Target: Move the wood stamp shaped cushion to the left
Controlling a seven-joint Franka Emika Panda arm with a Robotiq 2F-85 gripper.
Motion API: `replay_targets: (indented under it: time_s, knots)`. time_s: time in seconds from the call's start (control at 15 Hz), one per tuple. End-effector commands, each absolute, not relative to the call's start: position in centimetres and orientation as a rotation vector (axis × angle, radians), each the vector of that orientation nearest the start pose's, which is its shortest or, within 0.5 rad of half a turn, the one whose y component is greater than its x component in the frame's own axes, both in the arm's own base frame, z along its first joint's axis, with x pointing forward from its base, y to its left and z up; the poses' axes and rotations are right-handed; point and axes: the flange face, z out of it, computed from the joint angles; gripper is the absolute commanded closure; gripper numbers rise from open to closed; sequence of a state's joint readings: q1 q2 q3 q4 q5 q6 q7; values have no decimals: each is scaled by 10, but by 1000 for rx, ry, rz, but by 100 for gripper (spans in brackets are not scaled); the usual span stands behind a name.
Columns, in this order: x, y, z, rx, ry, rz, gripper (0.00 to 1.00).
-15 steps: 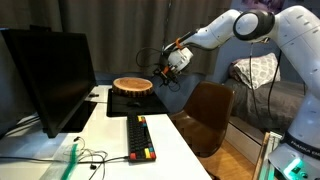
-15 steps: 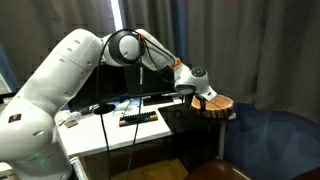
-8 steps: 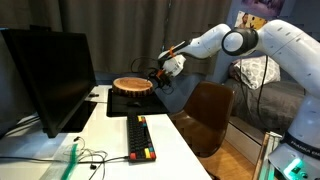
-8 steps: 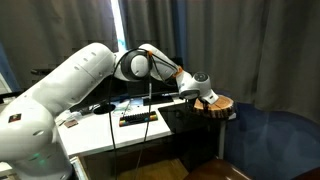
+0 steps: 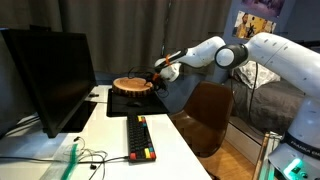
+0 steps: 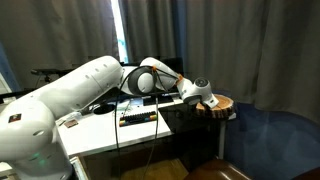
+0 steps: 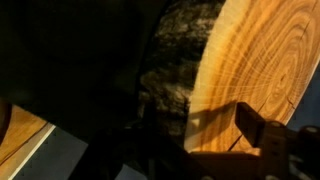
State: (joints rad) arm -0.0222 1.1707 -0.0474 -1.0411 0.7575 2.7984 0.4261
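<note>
The wood stamp shaped cushion (image 5: 131,84) is a round tan disc with growth rings and a dark bark edge. It lies at the far end of the table and shows in both exterior views (image 6: 221,103). My gripper (image 5: 159,73) is at the cushion's rim (image 6: 205,98). In the wrist view the ringed top (image 7: 275,55) and bark edge (image 7: 178,60) take up the middle and right of the frame. My gripper (image 7: 185,140) is open and straddles the rim. One finger (image 7: 256,126) is over the top face; the other is lost in shadow beside the bark.
The cushion rests on a flat black mat (image 5: 122,101) on the white table (image 5: 105,135). A keyboard (image 5: 140,138) lies mid-table and a monitor (image 5: 45,75) stands on one side. A brown chair (image 5: 207,108) stands beside the table. Dark curtains hang behind.
My gripper has come down and in from above and beside the cushion to its rim. The cushion has not moved.
</note>
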Motion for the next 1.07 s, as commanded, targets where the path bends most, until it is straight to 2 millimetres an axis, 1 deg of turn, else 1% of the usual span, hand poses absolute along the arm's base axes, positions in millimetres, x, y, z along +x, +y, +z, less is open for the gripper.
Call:
replay_targets:
  time_s: [0.0,0.2,0.53,0.67,0.8,1.0]
  knots:
    - [815,-69,162,-2170,1347,-690,48]
    - [818,-69,160,-2193,1362,-684,68]
    - [819,-66,161,-2205,1410,-660,95]
    - [820,-64,164,-2213,1420,-647,100]
    - [821,-61,169,-2222,1422,-630,96]
    - [819,-53,185,-2242,1405,-592,98]
